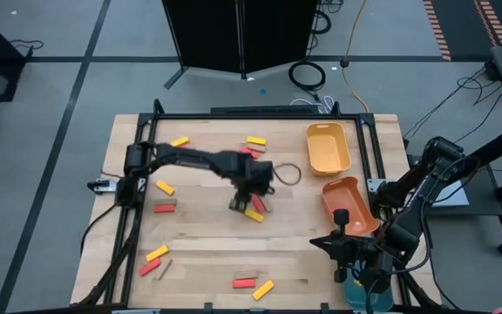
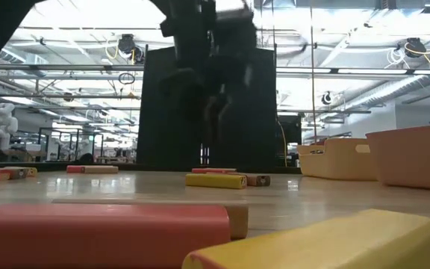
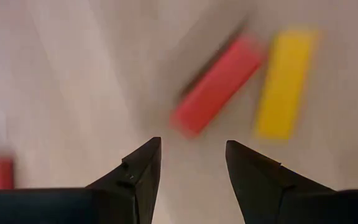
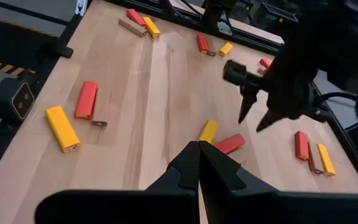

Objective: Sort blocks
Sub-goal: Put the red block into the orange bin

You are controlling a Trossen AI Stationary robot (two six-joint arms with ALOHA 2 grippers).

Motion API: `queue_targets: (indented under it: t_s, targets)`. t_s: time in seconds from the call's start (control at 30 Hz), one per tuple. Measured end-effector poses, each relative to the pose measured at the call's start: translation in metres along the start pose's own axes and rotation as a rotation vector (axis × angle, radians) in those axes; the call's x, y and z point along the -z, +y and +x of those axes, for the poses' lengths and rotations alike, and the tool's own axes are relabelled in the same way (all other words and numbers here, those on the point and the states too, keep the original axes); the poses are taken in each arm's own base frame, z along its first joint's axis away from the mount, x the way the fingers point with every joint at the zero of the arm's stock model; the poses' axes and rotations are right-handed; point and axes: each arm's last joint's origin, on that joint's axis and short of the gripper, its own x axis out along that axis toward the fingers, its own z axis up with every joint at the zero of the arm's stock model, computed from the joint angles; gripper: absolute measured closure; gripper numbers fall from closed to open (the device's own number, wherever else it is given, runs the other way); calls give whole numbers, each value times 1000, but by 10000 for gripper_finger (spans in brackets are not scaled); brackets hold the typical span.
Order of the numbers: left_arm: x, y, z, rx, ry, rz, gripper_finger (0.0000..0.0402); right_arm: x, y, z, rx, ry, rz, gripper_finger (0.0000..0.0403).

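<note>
A yellow tray [image 1: 328,146] sits at the bench's [image 1: 207,253] far right corner, an orange tray [image 1: 349,203] just beside it, nearer the front.

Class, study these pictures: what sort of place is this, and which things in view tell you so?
Probably a robotics lab or workshop: loose cables lie on the floor, a white humanoid robot stands in the background, and exposed ceiling ducting runs above.

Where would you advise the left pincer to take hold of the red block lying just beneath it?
Across its narrow width at mid-length, from straight above: the red block lies flat, a brown block along one long side, the other free, with a gap to the yellow block. The open left pincer should probably turn to straddle it.
</note>
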Motion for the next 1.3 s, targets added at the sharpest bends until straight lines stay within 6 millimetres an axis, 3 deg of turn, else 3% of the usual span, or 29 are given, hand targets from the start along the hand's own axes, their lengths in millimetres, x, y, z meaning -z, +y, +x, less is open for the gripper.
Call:
queue_targets:
  t_s: [0.2,0.6,0.83,1.3]
  targets:
    - [-23,-37,9,-86,-44,189,224,-1,0,0,-2,-4,7,403]
    - [-6,-6,34,-4,27,152,224,-1,1,0,-4,-6,23,403]
    - [1,-5,49,21,94,151,224,-1,0,0,-3,-4,3,403]
    - [-2,-8,51,46,62,157,224,0,0,0,1,2,-6,403]
